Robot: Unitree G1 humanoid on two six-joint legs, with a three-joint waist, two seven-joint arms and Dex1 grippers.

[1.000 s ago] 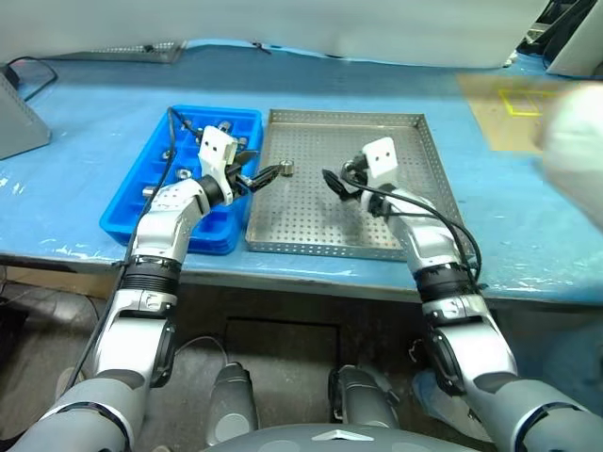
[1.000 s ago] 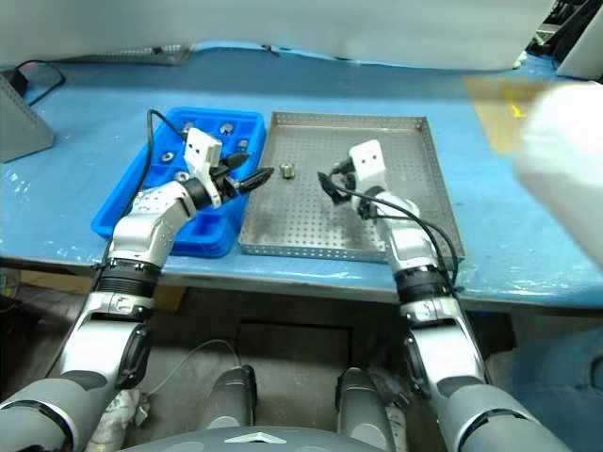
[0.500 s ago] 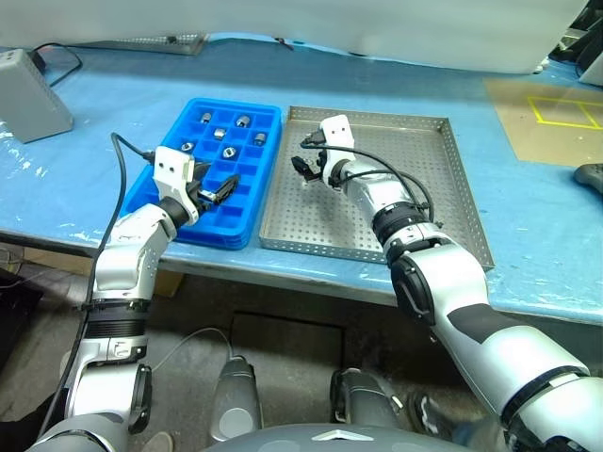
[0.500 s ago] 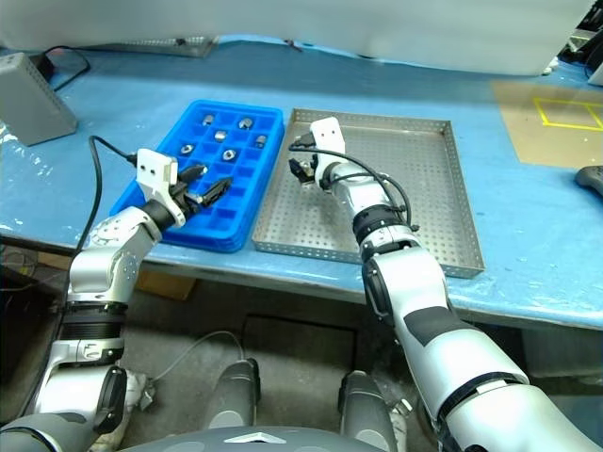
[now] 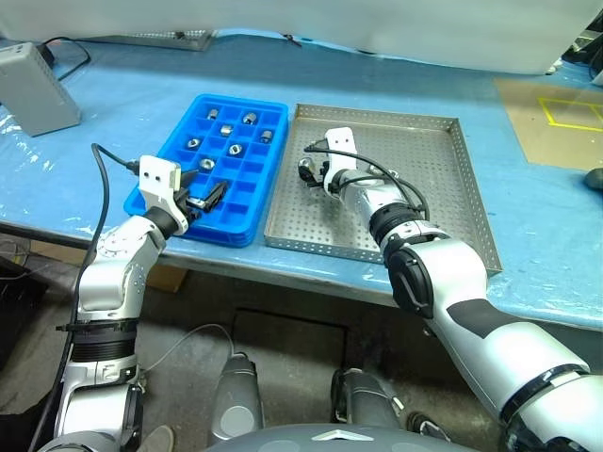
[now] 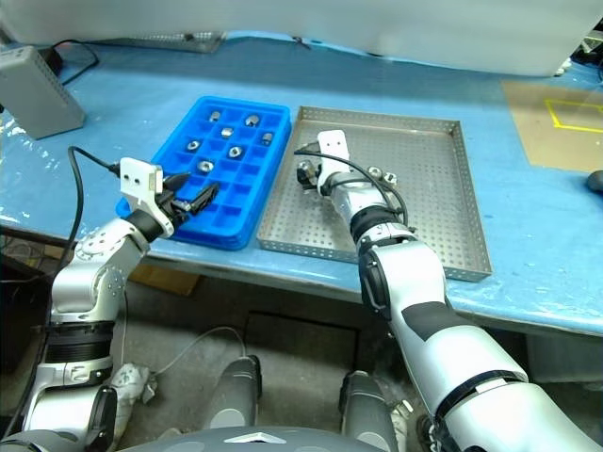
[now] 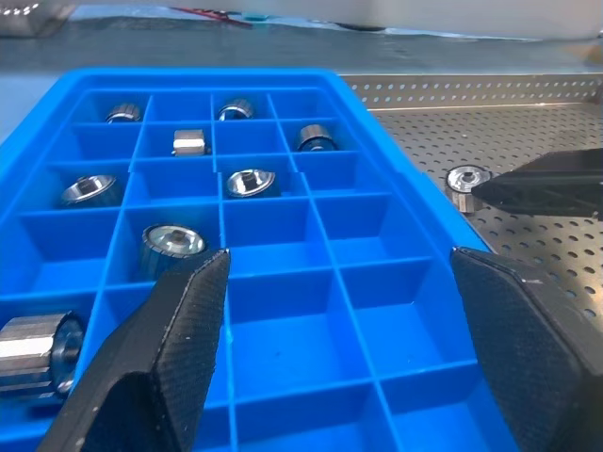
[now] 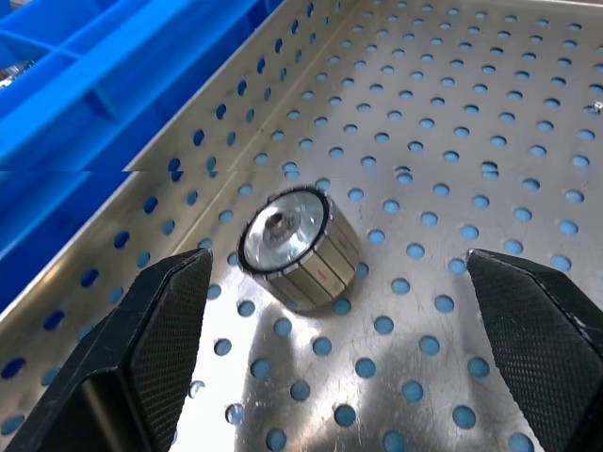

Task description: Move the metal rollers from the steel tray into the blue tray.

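Your right gripper (image 8: 334, 282) sits wide open around 1 roller (image 8: 298, 247) in the steel tray (image 5: 443, 212), not gripping it. Your left gripper (image 7: 339, 320) is open and empty over the blue tray (image 7: 377, 348).

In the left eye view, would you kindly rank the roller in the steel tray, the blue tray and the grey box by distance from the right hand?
1. Roller, just at the right hand.
2. Blue tray, to its left.
3. Grey box, far left on the table.

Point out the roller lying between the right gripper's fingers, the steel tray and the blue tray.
roller (image 8: 300, 250): right wrist view, on its ridged side just below the round face.
steel tray (image 5: 471, 202): left eye view, on the raised rim of its right side.
blue tray (image 5: 247, 201): left eye view, on an empty compartment.
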